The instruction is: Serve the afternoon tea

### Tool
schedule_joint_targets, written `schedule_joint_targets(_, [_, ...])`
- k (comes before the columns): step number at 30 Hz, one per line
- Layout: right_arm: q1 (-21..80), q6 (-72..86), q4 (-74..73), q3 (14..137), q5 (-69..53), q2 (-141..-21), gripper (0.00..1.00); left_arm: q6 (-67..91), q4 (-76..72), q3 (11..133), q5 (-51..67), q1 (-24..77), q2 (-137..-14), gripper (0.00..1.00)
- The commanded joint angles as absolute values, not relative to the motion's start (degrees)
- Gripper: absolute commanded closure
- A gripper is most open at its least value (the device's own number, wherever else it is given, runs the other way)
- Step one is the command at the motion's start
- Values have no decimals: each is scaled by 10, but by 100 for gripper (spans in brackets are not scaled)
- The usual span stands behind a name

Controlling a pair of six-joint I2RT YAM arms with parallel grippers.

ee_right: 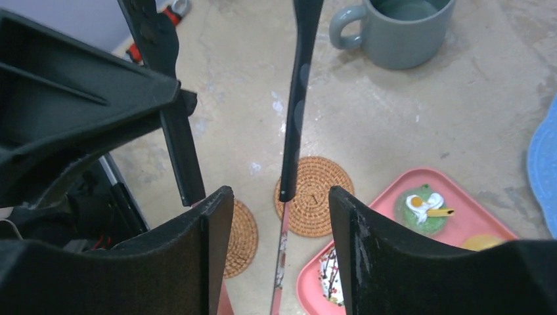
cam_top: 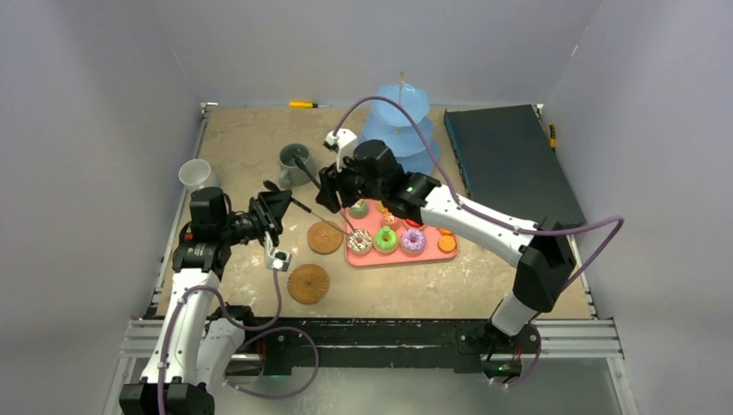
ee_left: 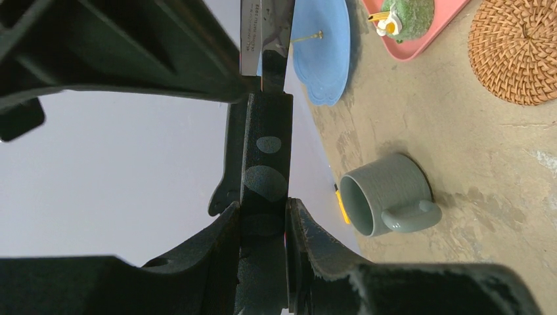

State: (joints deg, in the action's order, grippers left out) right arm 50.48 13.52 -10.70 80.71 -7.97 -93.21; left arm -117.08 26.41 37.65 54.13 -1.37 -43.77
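Pink tray (cam_top: 399, 258) bears at least eight cakes (cam_top: 385, 239) we can count.
One grey-green mug (cam_top: 294, 164), one white mug (cam_top: 197, 175), two coasters (cam_top: 325, 237) (cam_top: 309, 284), one blue stand (cam_top: 406, 121); left gripper (ee_left: 263, 210) clamps black tongs (ee_left: 266, 151), right gripper (ee_right: 281, 197) gapes around one arm.

Colourful doughnuts (cam_top: 386, 239) sit near two woven coasters (cam_top: 325, 237).

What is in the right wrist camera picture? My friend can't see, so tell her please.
The right gripper stands open at the bottom, its black fingers either side of one arm of the black tongs. Beyond, on the tan table, sit a grey-green mug, a woven coaster and a pink tray holding a green cupcake.
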Motion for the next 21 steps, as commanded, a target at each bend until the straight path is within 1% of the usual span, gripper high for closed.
schedule_joint_targets(1, [528,119,-108,831,-13,-953,48,-1168,269,408,554,-12,-439,100])
schedule_joint_targets(5, [537,114,-104,836,21,-968,68,-1166,287,424,549,-13,-445,100])
schedule_joint_targets(8, [541,98,-110,849,40,-974,86,-1175,313,433,547,-12,-449,100])
schedule_joint_targets(9, [544,92,-114,856,50,-974,92,-1187,329,438,546,-12,-451,96])
schedule_joint_targets(10, [547,83,-118,863,59,-974,97,-1206,355,441,542,-12,-454,78])
schedule_joint_targets(11, [551,74,-126,871,68,-975,100,-1228,386,445,533,-12,-459,47])
schedule_joint_targets(12, [554,64,-138,882,74,-978,100,-1261,421,447,519,-12,-465,25])
schedule_joint_targets(13, [557,55,-151,894,78,-982,100,-1303,466,447,498,-12,-474,14])
schedule_joint_targets(15, [563,38,-199,925,83,-997,100,-1383,542,449,454,-13,-492,6])
schedule_joint_targets(16, [566,32,-223,938,91,-1006,100,-1392,553,452,454,-12,-498,4])
schedule_joint_targets(18, [572,19,-272,957,113,-1024,100,-1368,553,461,479,-12,-501,1])
schedule_joint_targets(21, [577,16,-334,972,151,-1048,100,-1328,560,483,517,-12,-496,1])
